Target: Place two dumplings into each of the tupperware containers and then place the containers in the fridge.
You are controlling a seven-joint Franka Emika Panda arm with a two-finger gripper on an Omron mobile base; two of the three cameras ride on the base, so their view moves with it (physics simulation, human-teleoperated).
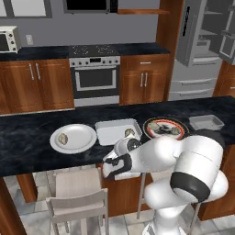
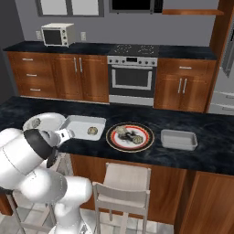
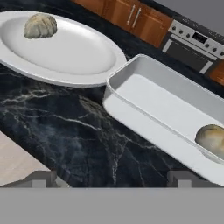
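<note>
My gripper (image 3: 111,179) is open with nothing between its fingertips, low over the dark counter's front edge, just short of the white plate and the nearer container. The round white plate (image 3: 74,52) holds one dumpling (image 3: 40,26) (image 1: 63,139). The nearer tupperware container (image 3: 162,98) (image 1: 114,130) (image 2: 82,124) has one dumpling (image 3: 212,139) (image 1: 129,133) (image 2: 93,130) in its corner. More dumplings (image 2: 121,130) lie on the dark red-rimmed plate (image 1: 180,133) (image 2: 147,141). The second container (image 1: 206,122) (image 2: 179,139) stands bare at the right. The fridge (image 1: 197,46) stands at the back right with its doors open.
The black marble counter (image 1: 27,147) runs across both base views. Stools (image 1: 78,195) (image 2: 123,183) stand under its front edge. An oven (image 1: 95,78) and wooden cabinets (image 1: 36,82) line the back wall, with a toaster oven (image 2: 57,34) on the far counter.
</note>
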